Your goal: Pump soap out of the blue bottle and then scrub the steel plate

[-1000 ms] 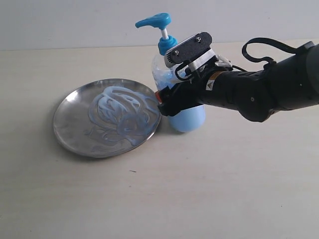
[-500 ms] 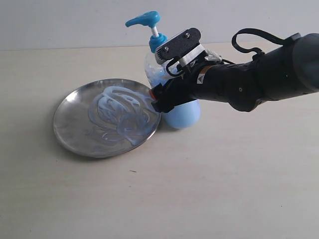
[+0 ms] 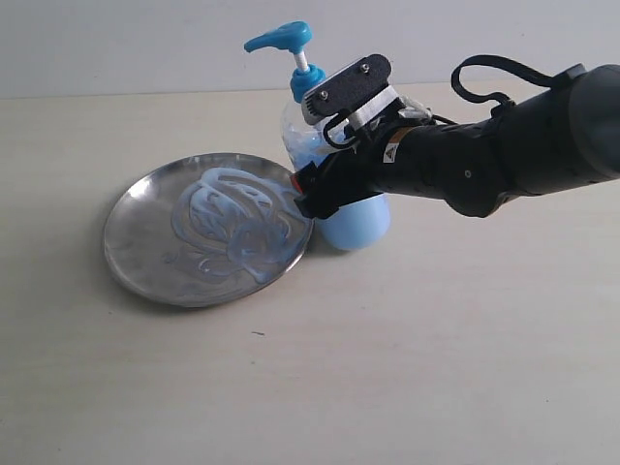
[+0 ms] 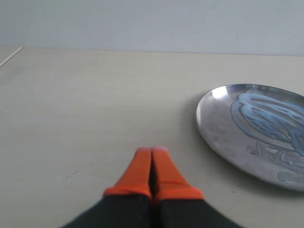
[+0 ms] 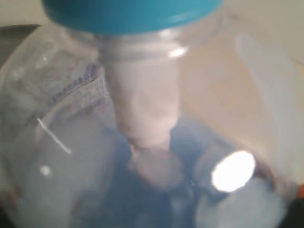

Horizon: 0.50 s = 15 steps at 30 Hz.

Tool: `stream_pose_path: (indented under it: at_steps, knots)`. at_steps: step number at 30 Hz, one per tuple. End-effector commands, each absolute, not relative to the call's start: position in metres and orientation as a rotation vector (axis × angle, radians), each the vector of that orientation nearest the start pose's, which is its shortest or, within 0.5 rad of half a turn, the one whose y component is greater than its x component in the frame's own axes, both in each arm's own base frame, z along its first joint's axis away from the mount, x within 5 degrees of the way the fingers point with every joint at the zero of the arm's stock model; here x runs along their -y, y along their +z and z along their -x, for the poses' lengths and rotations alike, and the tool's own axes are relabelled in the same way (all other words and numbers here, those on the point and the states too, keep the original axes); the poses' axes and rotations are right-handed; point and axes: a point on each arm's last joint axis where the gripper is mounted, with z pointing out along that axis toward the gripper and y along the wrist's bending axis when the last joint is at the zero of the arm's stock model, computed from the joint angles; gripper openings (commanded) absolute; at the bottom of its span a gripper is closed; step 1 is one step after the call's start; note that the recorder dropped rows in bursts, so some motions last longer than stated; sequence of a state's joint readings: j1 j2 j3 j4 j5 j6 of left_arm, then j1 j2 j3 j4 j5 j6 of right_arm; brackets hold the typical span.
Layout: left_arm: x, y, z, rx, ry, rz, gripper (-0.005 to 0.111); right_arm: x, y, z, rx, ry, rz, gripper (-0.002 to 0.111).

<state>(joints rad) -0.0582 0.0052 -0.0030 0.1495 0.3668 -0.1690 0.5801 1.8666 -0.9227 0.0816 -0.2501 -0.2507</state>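
Setting, exterior view: pale beige table (image 3: 436, 368) is shown before a plain light wall.
Steel plate (image 3: 136, 242): laid flat on the table at the view's left; whitish-blue soap (image 3: 237, 218) is smeared in swirls over its middle.
Blue bottle (image 3: 358, 228): stood just beside the plate's right rim, slightly leaned. Contact with the rim cannot be told. The pump head (image 3: 281, 39) is raised, with its spout turned leftward.
Right gripper (image 3: 318, 194): jaws are spread wide around the bottle's body, which appears to be clasped.
Left gripper (image 4: 152, 154), left wrist view: orange fingertips are pressed together with nothing between them, well above bare table; the plate lies near.
Right wrist view: the frame is filled by the bottle's clear wall, blue collar (image 5: 128, 12) and dip tube (image 5: 142, 104). The jaws are barely seen, at the lower left and right edges.
Handling, bottle: judged light, thin-walled, yielding if squeezed and slippery where soapy. It is best held at the broad body while the head is pressed.
Handling, plate: judged stiff and apt to slide when scrubbed. It is best steadied at the rim.
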Motion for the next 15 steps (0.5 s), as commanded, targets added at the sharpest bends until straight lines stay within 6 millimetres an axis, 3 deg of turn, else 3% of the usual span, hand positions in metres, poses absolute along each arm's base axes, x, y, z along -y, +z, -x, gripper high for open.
stream_pose_path:
  at_steps: [1, 15]
  knots:
    - [-0.0018, 0.1815, -0.0534, -1.835, -0.006, 0.002, 0.0, -0.2147, 0.1653, -0.3193, -1.901, 0.198, 0.827, 0.0]
    - [-0.0018, 0.1813, -0.0533, -1.837, -0.006, 0.002, 0.0, -0.2186, 0.1602, -0.3227, -1.93, 0.171, 0.848, 0.0]
